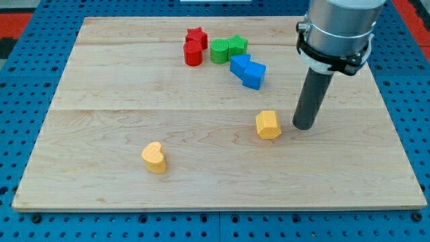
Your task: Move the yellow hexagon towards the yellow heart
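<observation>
The yellow heart (154, 157) lies nearest the view's bottom, on the lower left part of the wooden board (101, 101). Up and to the view's right of it, well apart, sits the yellow hexagon (268, 125). My tip (304, 126) stands just beside the hexagon on its right, with a narrow gap between them; the rod carries no claw, so there is nothing to open or close. Near the view's top are a red star (197, 35) touching a red cylinder (193, 53), two green blocks (220, 51) (237, 46) side by side, and two blue blocks (240, 65) (254, 74) touching.
</observation>
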You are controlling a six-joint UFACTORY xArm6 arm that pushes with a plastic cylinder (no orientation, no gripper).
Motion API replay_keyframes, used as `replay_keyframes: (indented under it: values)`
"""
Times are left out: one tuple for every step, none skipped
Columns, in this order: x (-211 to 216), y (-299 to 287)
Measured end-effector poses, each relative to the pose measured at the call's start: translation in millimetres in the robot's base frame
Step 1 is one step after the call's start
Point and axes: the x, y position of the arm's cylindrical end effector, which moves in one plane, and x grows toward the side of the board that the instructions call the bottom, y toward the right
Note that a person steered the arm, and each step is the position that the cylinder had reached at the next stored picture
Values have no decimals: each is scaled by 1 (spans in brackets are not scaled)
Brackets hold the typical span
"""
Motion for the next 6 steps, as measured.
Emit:
replay_keyframes:
  values:
    - [-1, -42]
    - [-12, -118]
    - [-10, -168]
    - [-13, -140]
    - [0, -101]
    - [30, -119]
